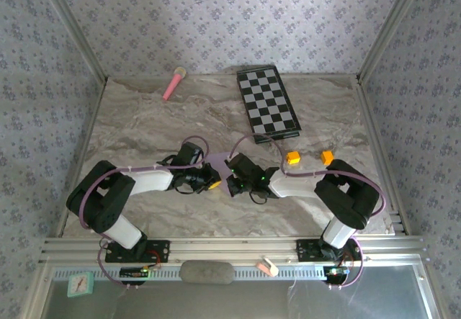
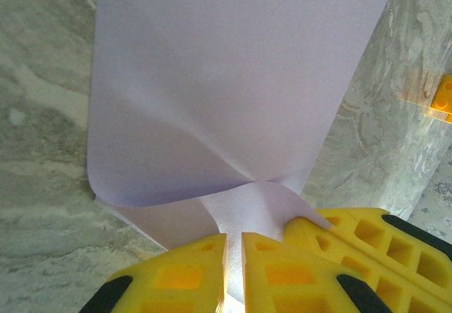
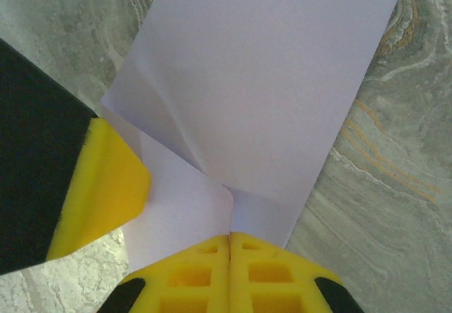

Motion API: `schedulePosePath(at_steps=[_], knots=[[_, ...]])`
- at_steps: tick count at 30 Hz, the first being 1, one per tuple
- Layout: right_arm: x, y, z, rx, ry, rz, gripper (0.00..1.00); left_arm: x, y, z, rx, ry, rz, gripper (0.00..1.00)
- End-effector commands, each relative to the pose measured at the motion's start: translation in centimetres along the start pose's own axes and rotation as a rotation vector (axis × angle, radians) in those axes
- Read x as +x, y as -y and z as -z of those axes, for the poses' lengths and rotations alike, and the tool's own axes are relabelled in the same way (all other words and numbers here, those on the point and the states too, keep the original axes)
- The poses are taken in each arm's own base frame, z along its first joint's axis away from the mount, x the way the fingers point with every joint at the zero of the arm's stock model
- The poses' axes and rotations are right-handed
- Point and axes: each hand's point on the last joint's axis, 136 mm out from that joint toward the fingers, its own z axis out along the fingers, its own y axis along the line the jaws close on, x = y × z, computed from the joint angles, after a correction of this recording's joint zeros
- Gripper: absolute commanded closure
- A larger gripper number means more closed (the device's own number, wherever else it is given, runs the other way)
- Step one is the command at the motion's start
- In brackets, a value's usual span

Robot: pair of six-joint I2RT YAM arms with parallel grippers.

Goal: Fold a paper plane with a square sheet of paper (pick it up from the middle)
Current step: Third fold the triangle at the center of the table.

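Working on the square sheet of paper (image 2: 233, 80) from opposite sides, the left gripper (image 2: 234, 256) is slightly open and the right gripper (image 3: 230, 256) pinches an edge, the sheet spreading ahead of each claw, likely to steady it for creasing.

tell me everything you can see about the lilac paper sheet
The lilac paper is thin, matte and pale, with a diagonal crease and a flap curled over. It spreads over the marbled table, pinched at one edge by the right pincer, with the left pincer slightly open over it.
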Motion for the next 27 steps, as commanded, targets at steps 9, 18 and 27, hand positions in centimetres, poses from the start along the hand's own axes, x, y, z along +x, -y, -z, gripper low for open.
schedulePosePath(at_steps=[9,18,27], knots=[[-0.1,0.8,-0.6,0.054,-0.023,0.004,1.0,-0.4,0.7,-0.3,-0.01,0.002,-0.025,0.86],[0.2,1.1,-1.1,0.069,-0.037,0.004,1.0,-0.3,0.5,-0.3,-0.016,0.001,-0.024,0.86],[0.7,1.2,-1.3,0.079,-0.068,-0.009,1.0,-0.3,-0.1,-0.6,-0.035,-0.001,-0.019,0.87]])
